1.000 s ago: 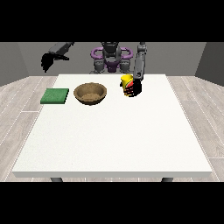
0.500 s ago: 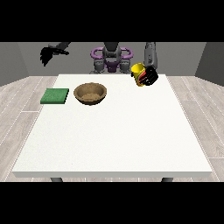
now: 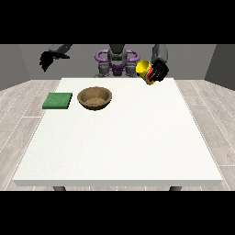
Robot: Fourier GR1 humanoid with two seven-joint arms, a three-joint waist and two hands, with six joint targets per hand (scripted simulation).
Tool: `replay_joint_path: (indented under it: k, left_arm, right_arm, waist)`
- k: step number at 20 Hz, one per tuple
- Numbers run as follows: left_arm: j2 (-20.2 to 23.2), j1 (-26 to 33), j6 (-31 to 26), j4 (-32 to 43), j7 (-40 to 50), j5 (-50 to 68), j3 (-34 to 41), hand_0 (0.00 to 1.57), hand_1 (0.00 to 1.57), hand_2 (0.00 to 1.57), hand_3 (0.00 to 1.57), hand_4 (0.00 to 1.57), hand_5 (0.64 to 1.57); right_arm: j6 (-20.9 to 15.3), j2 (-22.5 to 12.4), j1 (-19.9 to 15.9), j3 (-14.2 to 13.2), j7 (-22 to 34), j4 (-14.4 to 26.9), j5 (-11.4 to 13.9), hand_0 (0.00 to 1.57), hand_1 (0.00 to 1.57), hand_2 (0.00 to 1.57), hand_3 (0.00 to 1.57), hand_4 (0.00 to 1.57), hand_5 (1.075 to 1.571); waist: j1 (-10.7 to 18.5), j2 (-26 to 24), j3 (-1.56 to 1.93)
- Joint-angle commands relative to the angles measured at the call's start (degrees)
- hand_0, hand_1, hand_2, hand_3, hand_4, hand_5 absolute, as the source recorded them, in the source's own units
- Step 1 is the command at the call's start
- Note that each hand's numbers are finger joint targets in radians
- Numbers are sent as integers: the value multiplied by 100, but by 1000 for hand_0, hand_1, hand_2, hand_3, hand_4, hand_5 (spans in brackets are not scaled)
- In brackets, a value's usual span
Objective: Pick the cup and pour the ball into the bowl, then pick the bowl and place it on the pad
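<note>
I see the hand at view's right (image 3: 158,71) curled round the yellow cup (image 3: 144,69), raised right of the brown wooden bowl (image 3: 94,97), cup tipped, mouth toward the bowl.

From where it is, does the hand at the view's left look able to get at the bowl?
Probably yes. That hand hangs raised beyond the table's far left corner, holding nothing, and nothing stands between it and the bowl; the green pad lies beside the bowl, apart from it.

The white table (image 3: 119,142) carries two items. A brown bowl (image 3: 95,98) sits near the far edge. A green pad (image 3: 58,101) lies flat just beside it, toward the view's left.
</note>
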Motion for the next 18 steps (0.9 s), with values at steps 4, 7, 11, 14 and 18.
replay_joint_path:
  k: [4,7,11,14,18]
  left_arm:
    - [-184,-671,161,69,1299,-1042,-441,1490,1490,1571,1571,1512,1267]
    - [-264,-975,214,151,1950,-1770,-880,1498,1498,1571,1571,1523,1241]
    - [-314,-1395,-66,310,2561,-2699,-1501,1553,1553,1571,1571,1571,1203]
    - [-735,-1625,-283,412,3088,-3446,-2082,1538,1538,1571,1571,1485,1334]
    - [-978,-1819,-913,571,3172,-4120,-2707,1482,1482,1571,1571,1571,1204]
  right_arm:
    - [-99,5,-417,27,227,32,-61,0,0,0,0,0,1569]
    - [81,-31,-217,47,-92,257,45,0,0,0,0,0,1570]
    - [310,-149,-257,-90,45,529,-178,0,0,0,0,0,1570]
    - [204,-18,-190,-12,-235,664,11,0,0,0,0,0,1571]
    - [339,-213,-282,-51,-120,689,-37,0,0,0,0,0,1571]
  waist:
    - [-166,44,-5]
    - [-194,-105,1]
    - [-160,-342,6]
    - [-149,-328,10]
    - [-272,-437,5]
